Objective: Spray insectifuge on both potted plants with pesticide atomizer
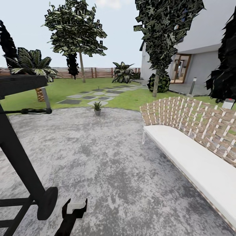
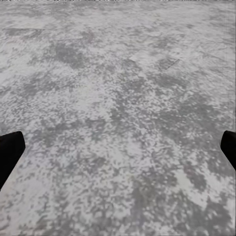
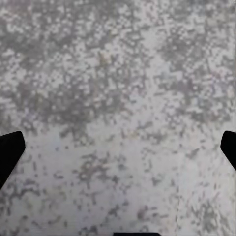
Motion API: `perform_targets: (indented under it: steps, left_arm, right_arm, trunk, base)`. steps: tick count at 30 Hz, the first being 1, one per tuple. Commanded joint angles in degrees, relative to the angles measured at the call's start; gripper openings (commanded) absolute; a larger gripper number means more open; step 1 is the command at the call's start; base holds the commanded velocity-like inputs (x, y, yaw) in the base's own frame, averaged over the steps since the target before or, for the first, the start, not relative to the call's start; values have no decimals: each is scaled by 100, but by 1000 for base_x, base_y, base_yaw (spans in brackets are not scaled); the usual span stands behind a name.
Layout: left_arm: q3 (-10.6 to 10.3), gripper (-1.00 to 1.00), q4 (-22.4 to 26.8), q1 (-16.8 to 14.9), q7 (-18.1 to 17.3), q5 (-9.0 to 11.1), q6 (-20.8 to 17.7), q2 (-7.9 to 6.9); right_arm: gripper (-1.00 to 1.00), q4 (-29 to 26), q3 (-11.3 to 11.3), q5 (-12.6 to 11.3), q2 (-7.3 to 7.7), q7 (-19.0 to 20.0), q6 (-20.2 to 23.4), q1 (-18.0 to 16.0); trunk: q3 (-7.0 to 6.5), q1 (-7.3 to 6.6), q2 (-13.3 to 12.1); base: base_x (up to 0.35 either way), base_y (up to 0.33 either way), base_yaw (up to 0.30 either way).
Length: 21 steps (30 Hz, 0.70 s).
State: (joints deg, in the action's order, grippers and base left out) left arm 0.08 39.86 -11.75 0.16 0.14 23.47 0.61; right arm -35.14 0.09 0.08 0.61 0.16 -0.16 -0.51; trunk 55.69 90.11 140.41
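Observation:
One potted plant (image 1: 97,108), a low green rosette in a tiny grey pot, stands at the far edge of the grey paving (image 1: 98,157) where the lawn begins. A small white thing with a red top (image 1: 228,103) sits behind the wicker bench; I cannot tell whether it is the atomizer. My left gripper (image 1: 76,206) hangs low near the bottom of the head view, far from the plant. In the left wrist view my left gripper (image 2: 118,152) is open over bare paving. My right gripper (image 3: 118,152) is also open above paving, holding nothing.
A black grill (image 1: 19,137) on its stand fills the left side. A wicker bench with a white cushion (image 1: 196,144) runs along the right. Beyond lie lawn, stepping stones (image 1: 95,95), trees, palms, a brown slatted fence (image 1: 98,72) and a house (image 1: 196,59).

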Motion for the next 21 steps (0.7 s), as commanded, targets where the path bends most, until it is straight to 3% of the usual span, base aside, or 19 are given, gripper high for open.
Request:
perform_targets:
  steps: [1, 21]
  left_arm:
    - [1, 100, -2, -3, 2, 2, 17, 1]
    - [-8, 100, -4, -3, 1, 6, 17, 2]
  right_arm:
    - [100, -2, 0, 1, 1, 2, -2, -1]
    - [100, -2, 6, 5, 1, 2, -2, -1]
  trunk:
    - [5, 2, 2]
    - [5, 2, 2]
  base:
    - [336, 0, 0]
    - [337, 0, 0]
